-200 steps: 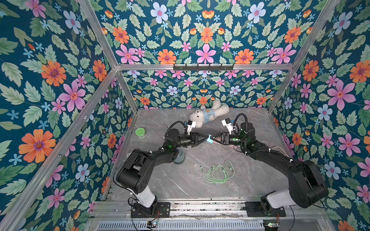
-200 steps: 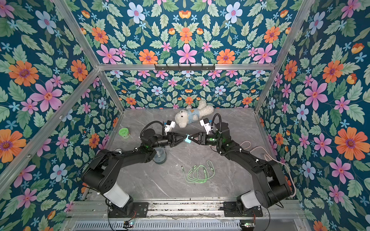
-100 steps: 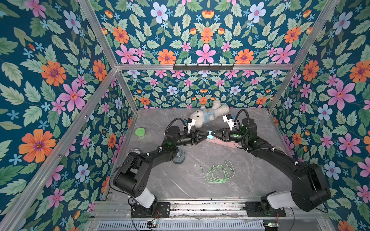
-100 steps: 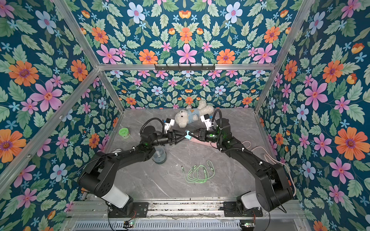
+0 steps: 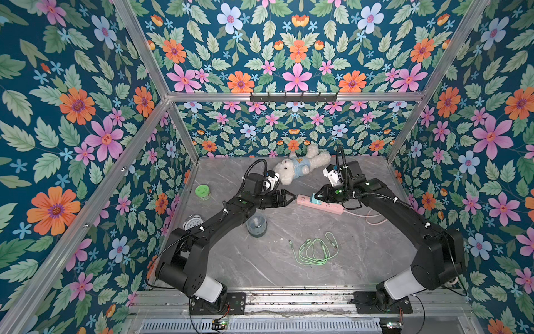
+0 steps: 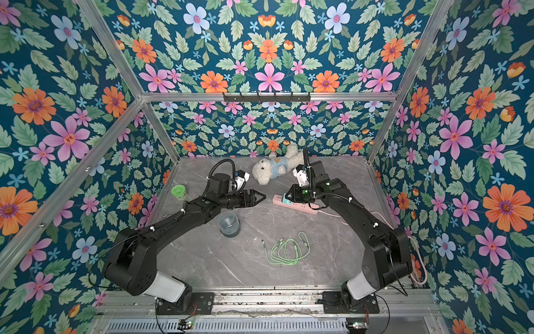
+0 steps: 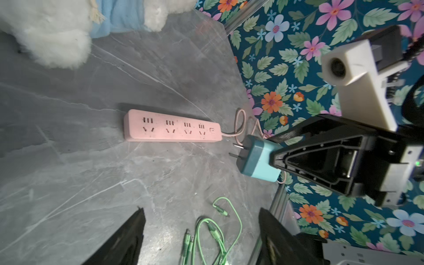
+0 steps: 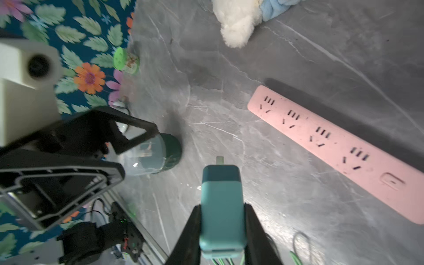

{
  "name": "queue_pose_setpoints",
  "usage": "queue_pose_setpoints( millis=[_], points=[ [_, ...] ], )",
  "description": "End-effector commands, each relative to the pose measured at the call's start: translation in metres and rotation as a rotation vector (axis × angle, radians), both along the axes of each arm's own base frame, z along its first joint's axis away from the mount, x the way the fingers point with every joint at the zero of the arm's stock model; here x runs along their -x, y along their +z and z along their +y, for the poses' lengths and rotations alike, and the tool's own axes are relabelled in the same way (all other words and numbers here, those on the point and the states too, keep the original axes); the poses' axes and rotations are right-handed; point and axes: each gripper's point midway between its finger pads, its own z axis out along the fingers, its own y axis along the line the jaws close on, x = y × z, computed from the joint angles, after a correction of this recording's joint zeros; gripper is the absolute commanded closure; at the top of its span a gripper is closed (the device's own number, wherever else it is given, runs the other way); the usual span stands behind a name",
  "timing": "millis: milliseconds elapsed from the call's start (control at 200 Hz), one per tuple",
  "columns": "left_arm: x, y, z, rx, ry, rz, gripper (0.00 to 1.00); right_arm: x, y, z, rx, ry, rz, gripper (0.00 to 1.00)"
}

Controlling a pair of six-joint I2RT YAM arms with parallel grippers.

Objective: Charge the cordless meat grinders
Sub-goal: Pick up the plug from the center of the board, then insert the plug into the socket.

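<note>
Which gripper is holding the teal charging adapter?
The right gripper: its jaws clamp the teal charging adapter, while the left gripper stands open and empty.

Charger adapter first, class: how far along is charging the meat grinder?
Done: right claw grips the charger adapter, lifted. In hand: it hangs by the pink power strip, prongs not in. Left: green cable and meat grinder lie unconnected; left claw open.

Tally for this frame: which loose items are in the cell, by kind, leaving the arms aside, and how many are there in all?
meat grinder: 1
pink power strip: 1
teal charger plug: 1
green cable bundle: 1
teddy bear: 1
green-lidded jar: 1
alarm clock: 1
Total: 7
</note>
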Motion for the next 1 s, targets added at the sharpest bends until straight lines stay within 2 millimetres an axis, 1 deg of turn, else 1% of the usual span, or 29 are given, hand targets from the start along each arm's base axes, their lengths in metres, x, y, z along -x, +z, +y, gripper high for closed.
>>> queue_pose_setpoints(
  millis=[0,60,90,100,120,200,300,405,470,560,630,690,745,880,995],
  points=[
    [-0.003,-0.011,0.007,-0.101,-0.007,-0.038,0.2,0.021,-0.028,-0.027,0.246,0.152,0.046,0.97],
    [-0.004,-0.014,0.009,-0.132,-0.013,-0.043,0.2,0.02,-0.036,-0.038,0.34,0.204,0.047,1.0],
    [-0.005,-0.015,0.01,-0.144,-0.015,-0.042,0.2,0.02,-0.034,-0.043,0.373,0.232,0.031,1.0],
    [-0.005,-0.016,0.01,-0.146,-0.017,-0.042,0.2,0.019,-0.043,-0.043,0.387,0.251,0.053,1.0],
    [-0.005,-0.016,0.01,-0.149,-0.02,-0.045,0.2,0.018,-0.046,-0.044,0.405,0.278,0.053,1.0],
    [-0.005,-0.017,0.011,-0.156,-0.025,-0.048,0.2,0.013,-0.049,-0.055,0.504,0.376,0.002,1.0],
    [-0.007,-0.02,0.014,-0.155,-0.026,-0.048,0.2,0.005,-0.05,-0.063,0.595,0.505,-0.075,1.0],
    [-0.01,-0.021,0.018,-0.144,-0.021,-0.044,0.21,0.0,-0.053,-0.075,0.681,0.607,-0.044,1.0],
    [-0.011,-0.022,0.021,-0.139,-0.017,-0.044,0.21,-0.006,-0.057,-0.08,0.701,0.648,-0.021,1.0],
    [-0.014,-0.023,0.025,-0.13,-0.009,-0.046,0.21,-0.013,-0.065,-0.083,0.71,0.716,-0.015,1.0],
    [-0.015,-0.024,0.028,-0.125,-0.002,-0.04,0.21,-0.02,-0.066,-0.088,0.723,0.738,-0.01,1.0],
    [-0.016,-0.025,0.031,-0.123,0.005,-0.034,0.21,-0.02,-0.066,-0.089,0.699,0.778,-0.003,1.0],
    [-0.017,-0.026,0.034,-0.122,0.008,-0.033,0.21,-0.024,-0.066,-0.092,0.699,0.799,-0.016,1.0],
    [-0.021,-0.028,0.043,-0.122,0.032,-0.026,0.21,-0.031,-0.07,-0.089,0.689,0.854,0.006,1.0],
    [-0.023,-0.028,0.047,-0.108,0.043,-0.024,0.21,-0.04,-0.077,-0.086,0.69,0.877,0.0,1.0]
  ],
)
